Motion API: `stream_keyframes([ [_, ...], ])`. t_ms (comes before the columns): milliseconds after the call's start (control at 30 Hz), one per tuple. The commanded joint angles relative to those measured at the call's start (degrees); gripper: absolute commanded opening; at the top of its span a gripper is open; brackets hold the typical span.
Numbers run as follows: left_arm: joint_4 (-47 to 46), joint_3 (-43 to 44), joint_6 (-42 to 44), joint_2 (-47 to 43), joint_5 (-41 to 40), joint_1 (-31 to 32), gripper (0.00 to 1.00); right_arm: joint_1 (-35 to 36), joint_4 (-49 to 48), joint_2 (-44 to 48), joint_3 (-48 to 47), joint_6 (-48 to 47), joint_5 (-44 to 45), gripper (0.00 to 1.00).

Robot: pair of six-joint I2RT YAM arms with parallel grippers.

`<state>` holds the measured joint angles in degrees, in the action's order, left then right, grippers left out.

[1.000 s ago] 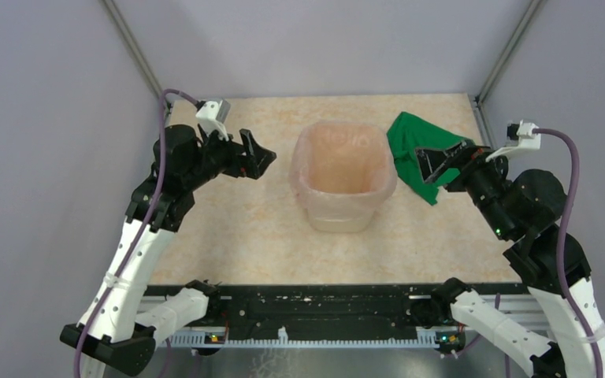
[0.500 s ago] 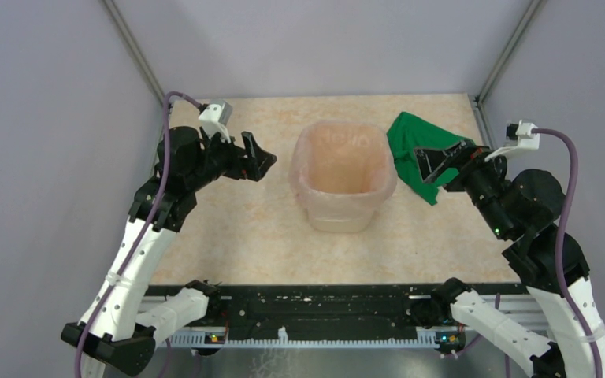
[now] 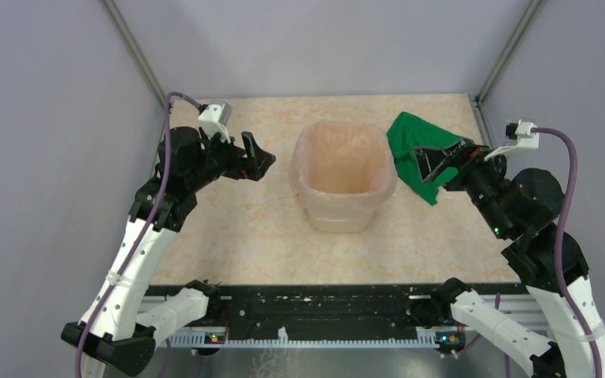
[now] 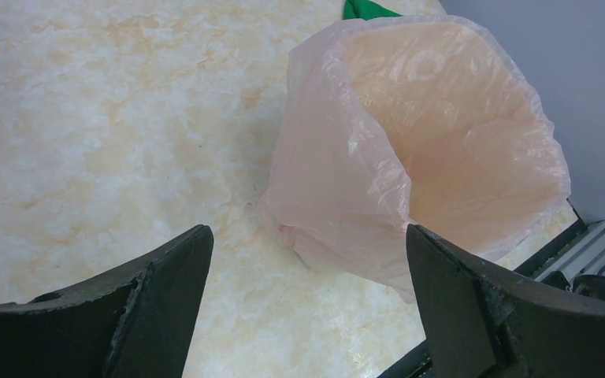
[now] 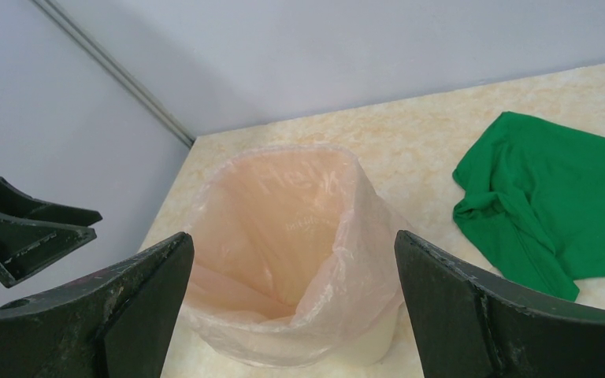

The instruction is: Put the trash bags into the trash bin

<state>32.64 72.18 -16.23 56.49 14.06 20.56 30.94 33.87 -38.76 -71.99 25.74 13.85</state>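
The cream-beige trash bin (image 3: 345, 217) stands at the table's middle. The pale-pink trash bag (image 3: 342, 161) lines it, its film folded out over the rim and hanging down the walls; it also shows in the left wrist view (image 4: 410, 150) and the right wrist view (image 5: 283, 236). Bare bin wall shows below the film in the right wrist view (image 5: 370, 342). My left gripper (image 3: 261, 161) is open and empty, left of the bin and apart from it. My right gripper (image 3: 429, 161) is open and empty, right of the bin, over the green cloth.
A crumpled green cloth (image 3: 410, 146) lies right of the bin, also seen in the right wrist view (image 5: 551, 201). Grey walls close in the table on three sides. The black rail (image 3: 323, 307) runs along the near edge.
My left gripper has not visibly moved. The right arm, bin and bag have not visibly moved.
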Motion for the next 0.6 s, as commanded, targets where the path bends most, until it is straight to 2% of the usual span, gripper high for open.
stream_keyframes([
  [0, -1.3, 0.1, 1.3, -0.4, -0.3, -0.1, 0.98, -0.1, -2.1, -0.4, 0.4, 0.3, 0.1, 0.99],
  [567, -1.2, -0.2, 1.4, -0.6, -1.0, -0.1, 0.98, -0.1, -2.1, -0.4, 0.6, 0.2, 0.2, 0.99],
])
